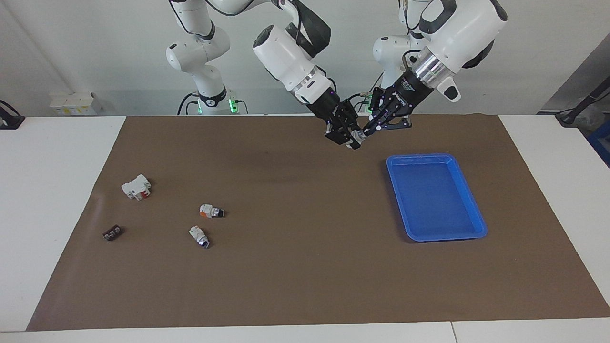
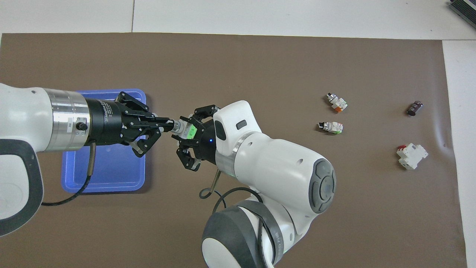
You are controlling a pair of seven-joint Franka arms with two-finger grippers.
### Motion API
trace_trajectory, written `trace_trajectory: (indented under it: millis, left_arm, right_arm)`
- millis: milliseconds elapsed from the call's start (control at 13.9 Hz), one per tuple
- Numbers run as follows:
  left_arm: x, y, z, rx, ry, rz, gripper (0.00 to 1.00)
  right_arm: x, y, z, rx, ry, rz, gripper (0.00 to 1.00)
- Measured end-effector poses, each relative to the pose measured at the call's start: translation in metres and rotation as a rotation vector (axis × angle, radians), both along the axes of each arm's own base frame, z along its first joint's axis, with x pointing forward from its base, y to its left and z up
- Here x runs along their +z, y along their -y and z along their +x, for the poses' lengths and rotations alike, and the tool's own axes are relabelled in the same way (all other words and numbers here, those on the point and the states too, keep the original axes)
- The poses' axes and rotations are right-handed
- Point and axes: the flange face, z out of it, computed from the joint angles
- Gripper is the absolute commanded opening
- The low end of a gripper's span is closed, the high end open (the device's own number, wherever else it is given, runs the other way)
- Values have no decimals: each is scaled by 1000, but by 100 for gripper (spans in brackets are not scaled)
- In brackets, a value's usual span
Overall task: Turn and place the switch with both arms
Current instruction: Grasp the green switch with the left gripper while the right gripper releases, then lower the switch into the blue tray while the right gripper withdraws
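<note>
Both arms angle inward, meeting tip to tip at upper centre of the facing view: left gripper pinched closed, right gripper beside it.
</note>
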Motion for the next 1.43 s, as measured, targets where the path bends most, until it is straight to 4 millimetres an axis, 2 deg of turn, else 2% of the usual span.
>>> trace_trajectory:
  millis: [287,430,574,717,861,1219,1434]
  left_arm:
    - [4,1,1,-7,35,37,0]
    - [-3,-11,10,-2,86,97,0]
    - [-15,-20,14,-46,112,157,0]
    - [-33,-27,10,-114,133,247,0]
    - [-51,-41,5,-169,152,314,0]
    - [-105,-96,-21,-370,176,440,0]
    - [-139,-121,-43,-529,204,517,0]
  right_arm:
    - [7,1,-1,-3,2,9,100]
    - [22,7,-4,-5,0,24,100]
    - [43,23,-3,-21,7,43,100]
    - [56,51,7,-41,-10,43,100]
    - [59,83,23,-76,-32,37,100]
    - [50,152,59,-160,-96,13,100]
    - [40,195,76,-195,-56,-124,100]
